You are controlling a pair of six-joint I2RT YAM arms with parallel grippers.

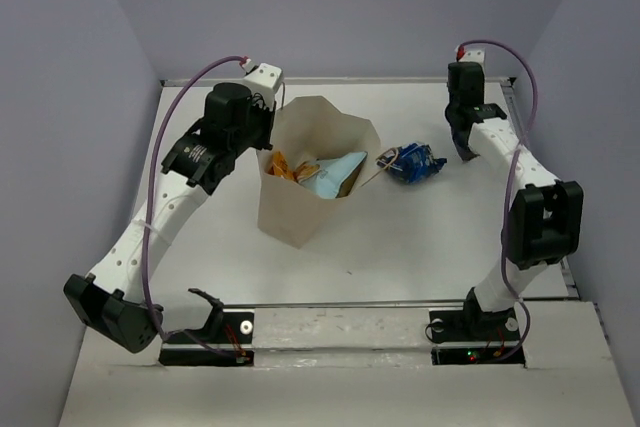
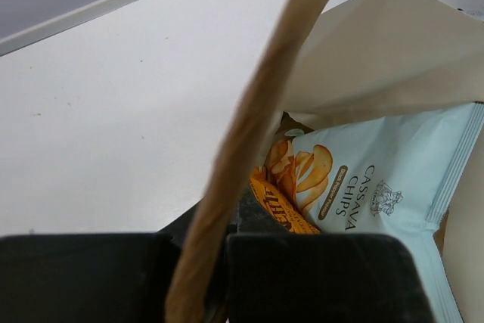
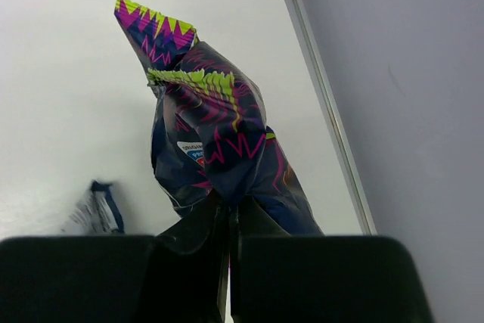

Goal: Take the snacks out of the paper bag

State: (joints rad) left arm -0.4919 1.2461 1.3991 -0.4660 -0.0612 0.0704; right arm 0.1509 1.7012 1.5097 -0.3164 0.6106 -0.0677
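The paper bag is standing upright at the middle left of the table in the top view, with its mouth wide open. The left gripper is reaching to the upper left rim of the bag. In the left wrist view its fingers are pressing together on one thin twisted handle, which is running up between them across the frame.

Two snacks are lying inside the bag. The light-blue chip bag, with "CASSAVA CHIPS" printed on it, is leaning at the right side of the opening. The long orange chip bag is lying partly under it, at its left.

The small shiny blue packet is lying on the table just right of the bag, apart from it.

The right gripper is hanging at the upper right of the table, near the rail. It is pinching the upper end of the dark navy packet, which is crumpled and is hanging down below the fingers.
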